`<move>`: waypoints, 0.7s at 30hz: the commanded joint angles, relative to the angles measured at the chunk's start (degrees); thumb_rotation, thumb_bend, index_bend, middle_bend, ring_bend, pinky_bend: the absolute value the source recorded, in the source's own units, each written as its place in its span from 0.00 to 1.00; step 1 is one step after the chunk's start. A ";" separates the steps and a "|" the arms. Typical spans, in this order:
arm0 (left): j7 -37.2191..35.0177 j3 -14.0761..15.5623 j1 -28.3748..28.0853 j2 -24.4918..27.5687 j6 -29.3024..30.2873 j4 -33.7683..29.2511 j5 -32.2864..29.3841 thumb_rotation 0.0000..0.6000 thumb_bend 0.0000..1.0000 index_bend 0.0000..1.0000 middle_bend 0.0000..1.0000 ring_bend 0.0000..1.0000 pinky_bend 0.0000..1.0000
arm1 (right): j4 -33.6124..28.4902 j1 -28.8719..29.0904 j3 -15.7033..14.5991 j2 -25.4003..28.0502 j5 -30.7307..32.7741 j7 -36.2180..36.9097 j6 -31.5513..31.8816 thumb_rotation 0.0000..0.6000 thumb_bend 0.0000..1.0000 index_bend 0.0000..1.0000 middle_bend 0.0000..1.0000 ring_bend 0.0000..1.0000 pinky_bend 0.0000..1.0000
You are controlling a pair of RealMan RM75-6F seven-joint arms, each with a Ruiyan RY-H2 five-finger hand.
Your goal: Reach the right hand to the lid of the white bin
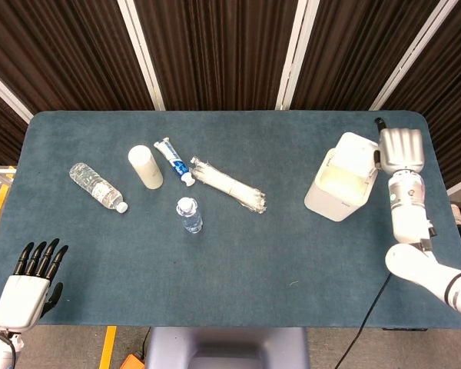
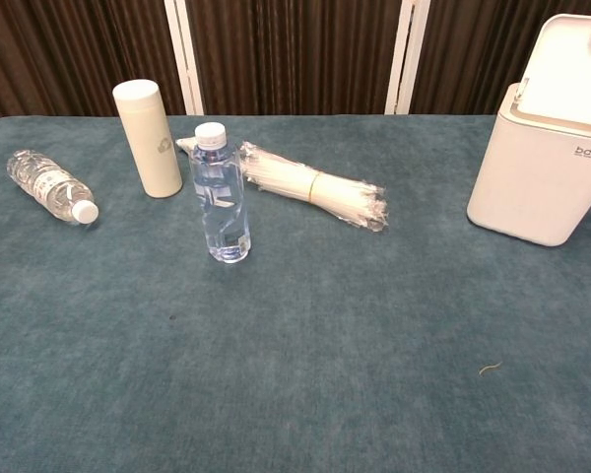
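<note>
Nearest the robot, off the surface's front left corner: left robot hand (image 1: 27, 283), fingers spread and apart, holding nothing. Front half of surface (image 1: 292, 254): teal cloth. Mid surface: small water bottle (image 1: 189, 214) upright; second water bottle (image 1: 97, 186) lying on its side to the left; cream tumbler (image 1: 145, 166), toothpaste tube (image 1: 174, 161), wrapped bundle of straws (image 1: 229, 185). Right side: white bin (image 1: 339, 184), lid (image 1: 360, 153) tilted up. Right robot hand (image 1: 400, 147) just beside the lid's right edge; contact and finger spread cannot be told. Behind: dark ribbed wall panels with white strips.
</note>
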 commanded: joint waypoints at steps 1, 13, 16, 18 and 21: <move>-0.05 0.02 -0.04 0.00 -0.04 0.03 -0.03 1.00 0.46 0.00 0.00 0.00 0.00 | 0.04 0.55 -1.16 0.06 0.14 1.43 -1.28 1.00 0.53 0.36 1.00 1.00 1.00; 0.12 0.32 0.21 0.03 0.73 -0.06 0.50 1.00 0.46 0.00 0.00 0.00 0.00 | -6.04 -0.79 -4.90 4.81 -5.45 7.60 -2.12 1.00 0.53 0.41 1.00 1.00 1.00; 0.36 0.25 0.11 -0.09 0.42 -0.05 0.20 1.00 0.47 0.00 0.00 0.00 0.00 | -8.71 -1.93 -6.37 6.49 -9.35 9.77 -2.14 1.00 0.53 0.41 1.00 1.00 1.00; 0.47 0.28 0.09 -0.13 0.34 -0.08 0.17 1.00 0.46 0.00 0.00 0.00 0.00 | -10.29 -2.71 -7.29 7.31 -11.89 10.71 -1.56 1.00 0.53 0.41 1.00 1.00 1.00; 0.64 0.36 0.06 -0.16 0.33 -0.10 0.30 1.00 0.47 0.00 0.00 0.00 0.00 | -12.75 -4.00 -8.99 8.26 -16.00 11.68 -0.09 1.00 0.53 0.41 1.00 1.00 1.00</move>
